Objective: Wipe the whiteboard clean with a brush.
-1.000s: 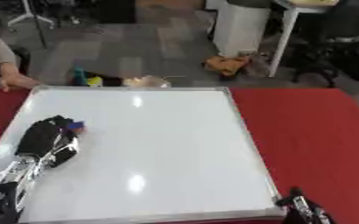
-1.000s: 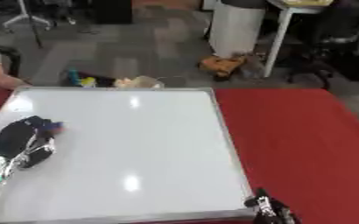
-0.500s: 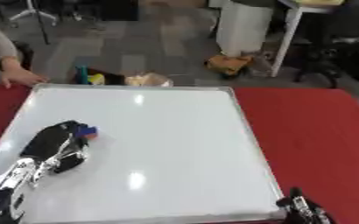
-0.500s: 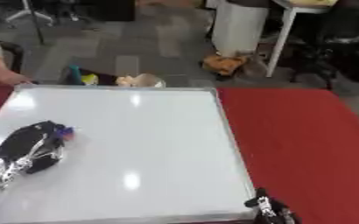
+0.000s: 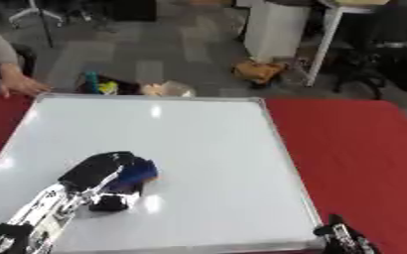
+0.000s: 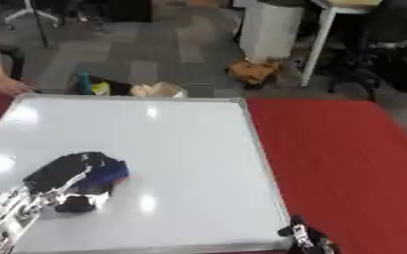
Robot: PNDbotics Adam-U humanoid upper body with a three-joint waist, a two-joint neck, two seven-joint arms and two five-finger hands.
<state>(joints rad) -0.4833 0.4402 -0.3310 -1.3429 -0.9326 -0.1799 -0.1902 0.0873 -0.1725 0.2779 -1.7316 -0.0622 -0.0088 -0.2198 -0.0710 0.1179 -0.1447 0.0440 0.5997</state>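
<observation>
Lying under the left hand [image 5: 99,171], the blue brush [image 5: 137,173] is gripped by curled fingers on the whiteboard [image 5: 207,149], lower-left; unwiped board is spread rightward. Right hand [image 5: 342,238]: unclear.

Your left arm enters from the lower left corner, forearm angled up and to the right, silver joints showing along it. Your left hand [image 5: 102,174] sits at the end, back of the hand up, fingers curled downward and wrapped over something blue. Your right hand [image 5: 344,239] shows only at the bottom edge, lower right; just dark fingertips poking up, held apart from the left, pose unclear.
</observation>
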